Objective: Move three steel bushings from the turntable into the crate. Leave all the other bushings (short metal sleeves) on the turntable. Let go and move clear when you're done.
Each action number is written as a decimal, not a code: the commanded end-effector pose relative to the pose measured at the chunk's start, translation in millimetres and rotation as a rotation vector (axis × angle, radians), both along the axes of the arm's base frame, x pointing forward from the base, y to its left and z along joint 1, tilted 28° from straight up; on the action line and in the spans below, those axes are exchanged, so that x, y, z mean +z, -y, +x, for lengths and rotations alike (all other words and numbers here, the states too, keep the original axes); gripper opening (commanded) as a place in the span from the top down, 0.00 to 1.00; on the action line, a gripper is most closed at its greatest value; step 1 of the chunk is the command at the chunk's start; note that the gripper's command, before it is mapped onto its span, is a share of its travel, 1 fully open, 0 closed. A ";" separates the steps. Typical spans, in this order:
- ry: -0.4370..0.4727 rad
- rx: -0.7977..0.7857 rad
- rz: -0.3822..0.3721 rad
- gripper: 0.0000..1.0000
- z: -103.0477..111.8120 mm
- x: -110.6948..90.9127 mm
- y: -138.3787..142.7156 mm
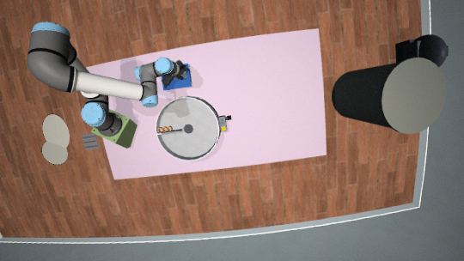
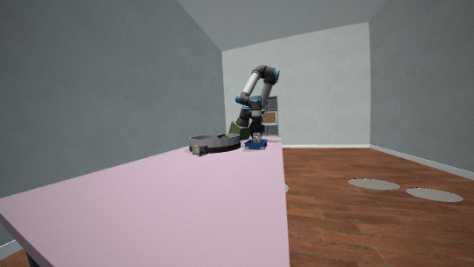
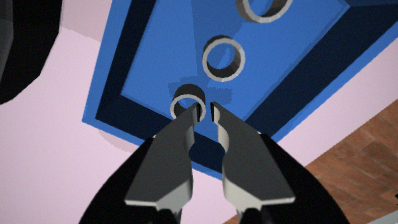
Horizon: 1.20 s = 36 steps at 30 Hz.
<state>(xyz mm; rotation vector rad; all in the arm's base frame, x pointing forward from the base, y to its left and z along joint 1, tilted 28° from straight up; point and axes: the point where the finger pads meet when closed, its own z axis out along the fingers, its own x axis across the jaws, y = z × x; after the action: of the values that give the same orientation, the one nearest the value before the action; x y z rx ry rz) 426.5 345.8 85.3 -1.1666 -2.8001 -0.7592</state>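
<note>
Pincer (image 1: 182,74) (image 2: 256,140) (image 3: 205,103) over the blue crate (image 1: 176,87) (image 2: 255,147) (image 3: 106,65), apparently pointing down, fingertips slightly apart.

One blue crate (image 1: 177,88) (image 2: 255,147) (image 3: 102,80), three steel bushings (image 3: 223,79) inside it, one turntable (image 1: 189,150) (image 2: 215,144), three copper-colored rings (image 1: 165,129) on that

The arm (image 1: 109,86) (image 2: 252,83) is built from rounded dark grey joint housings and a smooth white tubular link, with its joints capped in light blue. Black rings are set around the grey elbow. The gripper (image 1: 175,74) (image 2: 256,140) (image 3: 205,103) is finished in black, with tapered grey fingers whose inner edges are notched by curves.
</note>
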 end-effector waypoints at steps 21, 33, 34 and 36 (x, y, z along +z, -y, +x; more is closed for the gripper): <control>0.001 0.000 0.000 0.94 0.3 0.5 0.0; 0.001 0.000 0.000 0.94 -0.1 2.6 1.0; 0.001 0.000 0.000 0.94 -0.3 3.7 1.6; 0.001 0.000 0.000 0.94 -0.9 6.7 3.1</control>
<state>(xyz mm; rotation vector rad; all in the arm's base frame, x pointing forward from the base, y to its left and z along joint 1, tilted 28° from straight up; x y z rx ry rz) 426.1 344.9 87.0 -1.1666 -2.8001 -0.7591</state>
